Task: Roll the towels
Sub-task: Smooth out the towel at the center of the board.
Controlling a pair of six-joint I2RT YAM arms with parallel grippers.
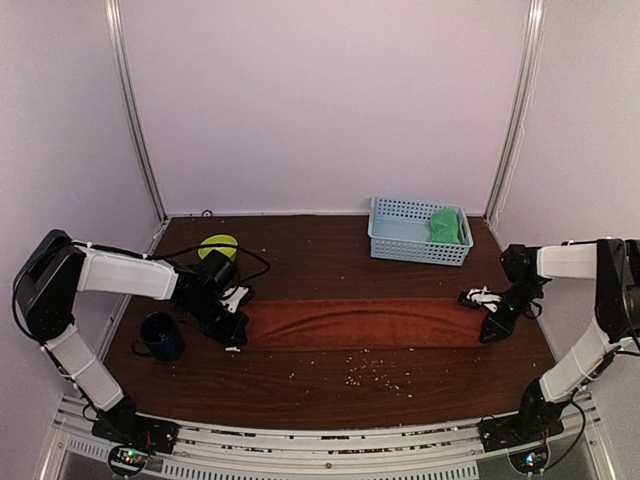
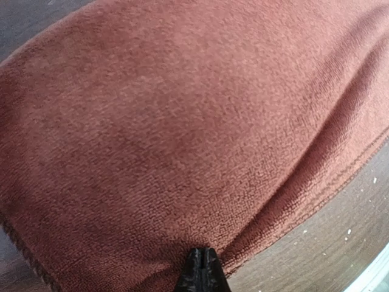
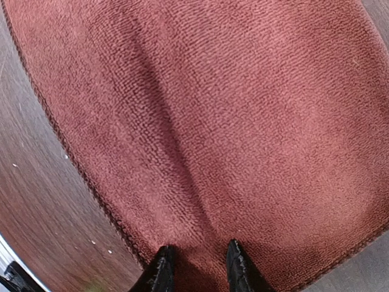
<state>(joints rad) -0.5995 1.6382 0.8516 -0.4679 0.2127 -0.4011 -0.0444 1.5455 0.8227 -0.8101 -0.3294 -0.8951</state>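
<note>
- While the red towel (image 1: 365, 323) lies flat at centre, long axis left to right, the left gripper (image 1: 232, 335) sits at its left end and the right gripper (image 1: 490, 325) at its right; the basket (image 1: 410, 250), far right, holds the green towel (image 1: 449, 225).
- Left wrist: jaws together, pinching the hem.
- Right wrist: jaws apart, straddling a crease at the towel's end.

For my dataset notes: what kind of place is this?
Probably a lab robot booth: plain pale walls with metal rails enclose a table, and a left arm and right arm bolted at its near edge work on a towel.
</note>
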